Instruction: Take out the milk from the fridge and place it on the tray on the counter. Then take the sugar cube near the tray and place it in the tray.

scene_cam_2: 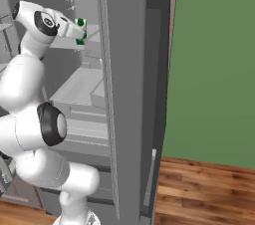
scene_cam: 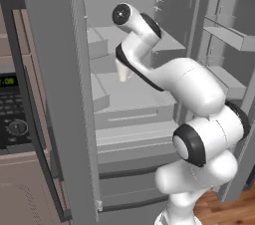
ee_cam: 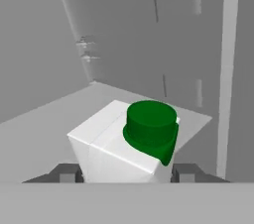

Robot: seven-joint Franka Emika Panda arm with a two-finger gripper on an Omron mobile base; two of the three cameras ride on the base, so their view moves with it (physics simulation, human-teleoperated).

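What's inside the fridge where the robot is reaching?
A milk carton with a green cap sits on a grey shelf in the fridge. The carton's lower part is hidden.

My arm rises from the base, bends at the elbow and reaches forward and up, wrist turned so my hand (ee_cam: 126, 173) points away from me and slightly down. In the right base view my hand (scene_cam_2: 75, 31) sits at the end of the forearm, high on the left. In the hand view my two fingertips (ee_cam: 67, 173) stand apart, one on each side of the carton; whether they press it, I can't tell.
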